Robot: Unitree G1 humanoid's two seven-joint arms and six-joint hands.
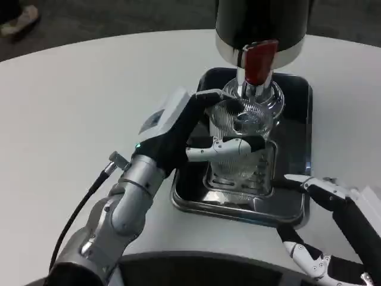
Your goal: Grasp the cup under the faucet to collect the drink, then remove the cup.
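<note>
Standing under the red faucet (259, 61), the clear ribbed cup (241, 140) sits over the drip grate in the black tray (300, 202), and we hold it with our left hand (196, 128), the fingers (229, 149) wrapped around its side. Our right hand (327, 226) waits just beside the tray's near corner, fingers spread and holding nothing.

There is one clear cup (241, 128). There is one red faucet handle (258, 61) on one black drink dispenser (262, 24). One shiny metal tray (238, 205) sits on one white table (89, 101). There are two robot hands, the left hand (196, 134) and the right hand (330, 226).
</note>
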